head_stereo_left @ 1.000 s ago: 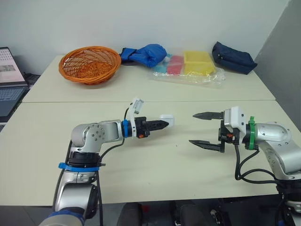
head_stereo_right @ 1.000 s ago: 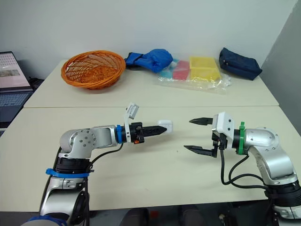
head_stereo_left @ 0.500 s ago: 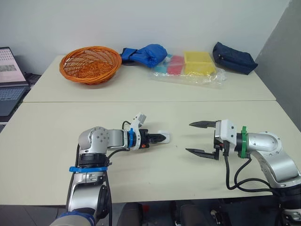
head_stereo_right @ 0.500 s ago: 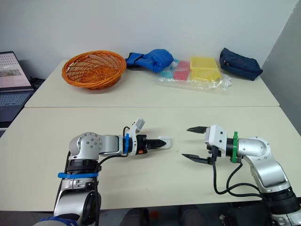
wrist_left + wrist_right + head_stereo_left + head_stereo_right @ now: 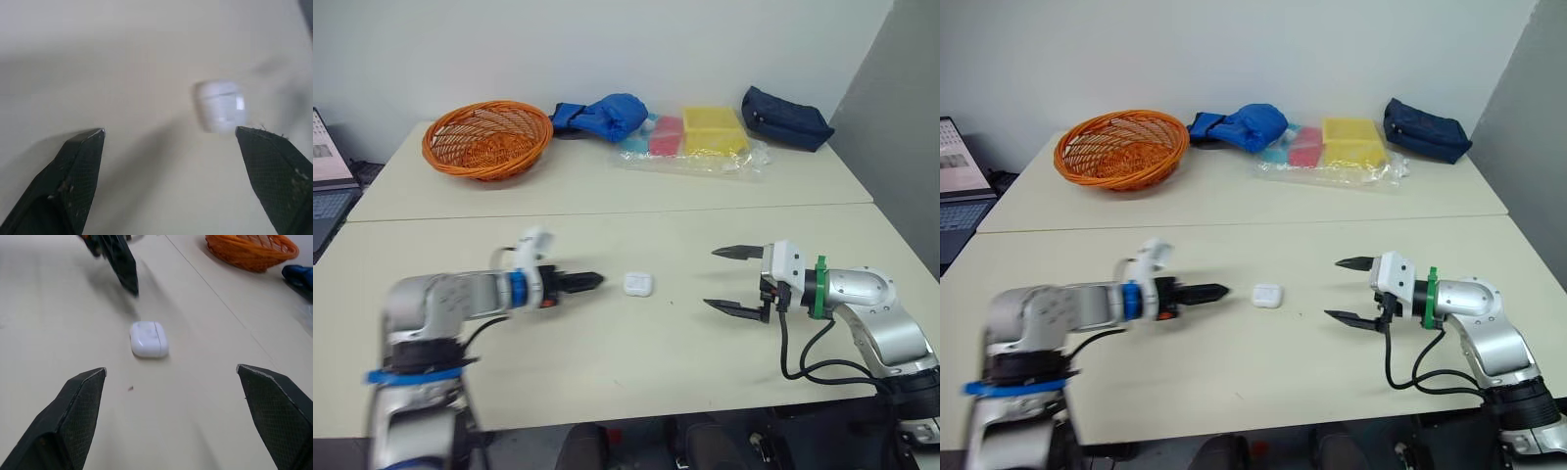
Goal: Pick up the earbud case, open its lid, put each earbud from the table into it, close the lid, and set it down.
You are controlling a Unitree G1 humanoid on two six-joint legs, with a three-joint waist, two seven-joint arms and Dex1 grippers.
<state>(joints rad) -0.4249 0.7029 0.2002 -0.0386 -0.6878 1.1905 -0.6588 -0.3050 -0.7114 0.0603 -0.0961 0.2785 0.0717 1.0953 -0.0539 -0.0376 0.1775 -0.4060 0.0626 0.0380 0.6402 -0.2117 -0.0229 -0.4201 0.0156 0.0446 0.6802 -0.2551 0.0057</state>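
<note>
Earbud case (image 5: 638, 284) now clear of left hand (image 5: 593, 281)

The silver left arm (image 5: 1058, 305) has blue rings; the silver right arm (image 5: 1474, 305) has a green ring, a white wrist block and a looping black cable (image 5: 782, 345). Both have black pointed jaws.

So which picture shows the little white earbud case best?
The right wrist view: the earbud case sits close and whole on the table, lid seam showing. Both eye views show it as a small white spot; the left wrist view shows it without detail.
</note>
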